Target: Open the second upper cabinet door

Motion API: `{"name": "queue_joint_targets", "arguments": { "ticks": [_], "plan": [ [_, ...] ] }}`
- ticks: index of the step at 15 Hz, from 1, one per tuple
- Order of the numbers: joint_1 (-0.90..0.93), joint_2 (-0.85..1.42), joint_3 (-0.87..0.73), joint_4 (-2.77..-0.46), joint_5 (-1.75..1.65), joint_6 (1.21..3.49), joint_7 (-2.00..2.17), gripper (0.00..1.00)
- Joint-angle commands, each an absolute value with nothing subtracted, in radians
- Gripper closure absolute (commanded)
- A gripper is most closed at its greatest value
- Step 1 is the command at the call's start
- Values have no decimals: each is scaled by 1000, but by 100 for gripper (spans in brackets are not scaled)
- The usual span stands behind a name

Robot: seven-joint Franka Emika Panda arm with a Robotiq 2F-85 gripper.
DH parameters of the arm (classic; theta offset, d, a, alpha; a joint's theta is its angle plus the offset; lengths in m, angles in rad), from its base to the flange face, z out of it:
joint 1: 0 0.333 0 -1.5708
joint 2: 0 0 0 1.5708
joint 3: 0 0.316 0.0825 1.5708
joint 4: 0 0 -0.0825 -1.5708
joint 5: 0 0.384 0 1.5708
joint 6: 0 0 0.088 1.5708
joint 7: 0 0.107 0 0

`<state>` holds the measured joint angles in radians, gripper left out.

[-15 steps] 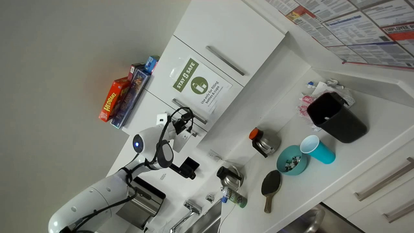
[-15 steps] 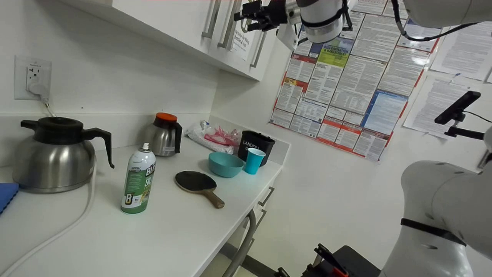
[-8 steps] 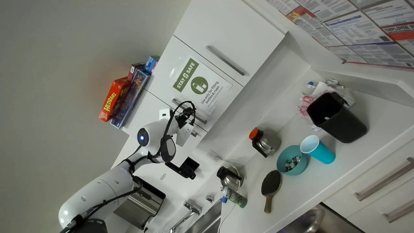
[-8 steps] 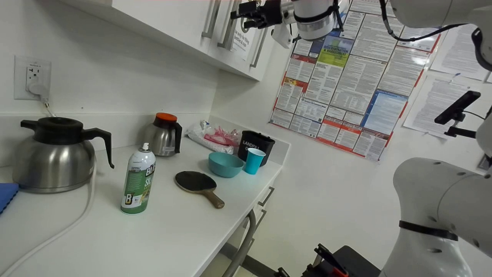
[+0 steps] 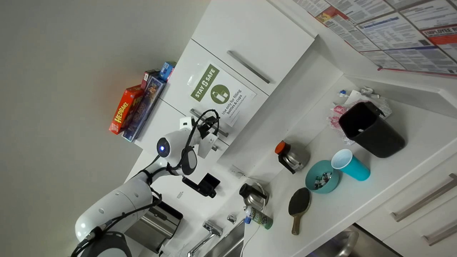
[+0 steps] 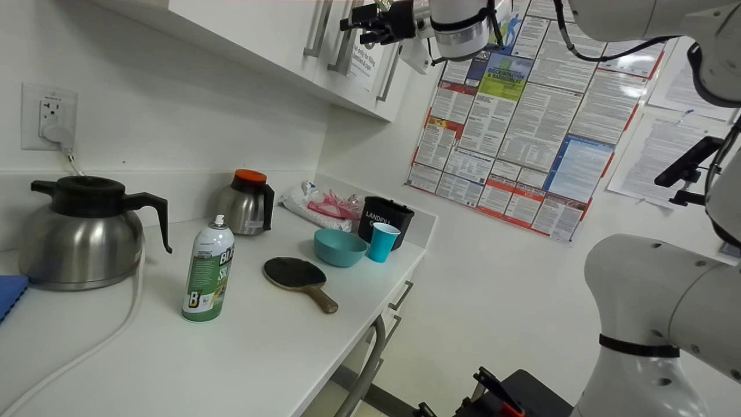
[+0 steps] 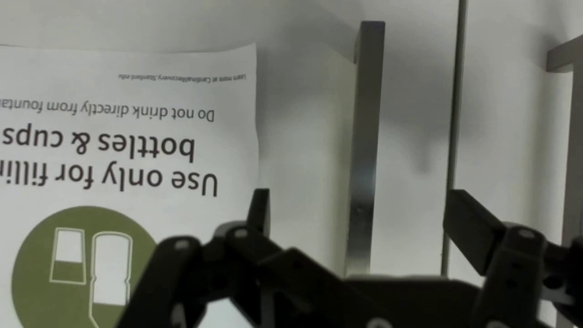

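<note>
In the wrist view the gripper (image 7: 357,207) is spread, its fingers (image 7: 473,228) standing either side of the bar handle (image 7: 366,136) with a gap on each flank; nothing is pinched. That handle is fixed to the task's door (image 7: 300,136), straight ahead of the gripper; the paper notice (image 7: 182,152) on the same door lies beyond one finger. The other finger overlaps the seam (image 7: 454,114) and the neighbouring door (image 7: 501,118), with the neighbouring handle (image 7: 575,136) farther out on that side. The bar seems framed this way so that the gripper can squeeze across its narrow width. Depth is hard to judge here.

In an exterior view the arm (image 5: 121,203) reaches up to the cabinet (image 5: 250,32), and the door, just ahead of the gripper, lies flush with the others: I take it the pull is not yet begun. Boxes (image 5: 144,109) sit on top of the cabinet, above the gripper, probably out of the swing's path.

In an exterior view the spray can (image 6: 209,272), paddle (image 6: 295,272) and bowl (image 6: 340,250) rest on the surface (image 6: 231,359), well below the gripper, a level that should keep them clear of the swinging door. The fingers overlap the handle's outline above its lower end; how far they reach around it cannot be told.
</note>
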<state>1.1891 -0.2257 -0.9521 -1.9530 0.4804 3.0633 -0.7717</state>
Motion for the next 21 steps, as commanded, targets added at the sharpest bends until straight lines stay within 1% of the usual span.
{"name": "queue_joint_targets", "arguments": {
  "ticks": [1,3,6,7,9,10,11,12,17,21],
  "plan": [
    [1287,-203,-1043,-1913,529,3080,-825,34],
    [1330,-206,-1083,-1908,529,3080,-827,51],
    [1387,-213,-1137,-1902,521,3084,-824,73],
    [1403,-216,-1152,-1901,519,3084,-823,81],
    [1427,-230,-1171,-1906,513,3088,-817,95],
    [1432,-237,-1171,-1910,511,3090,-811,99],
    [1428,-253,-1163,-1919,508,3090,-801,100],
    [1400,-263,-1141,-1929,496,3083,-787,96],
    [1270,-357,-1041,-1982,434,3025,-784,96],
    [1133,-470,-947,-2041,365,2908,-792,96]
  ]
}}
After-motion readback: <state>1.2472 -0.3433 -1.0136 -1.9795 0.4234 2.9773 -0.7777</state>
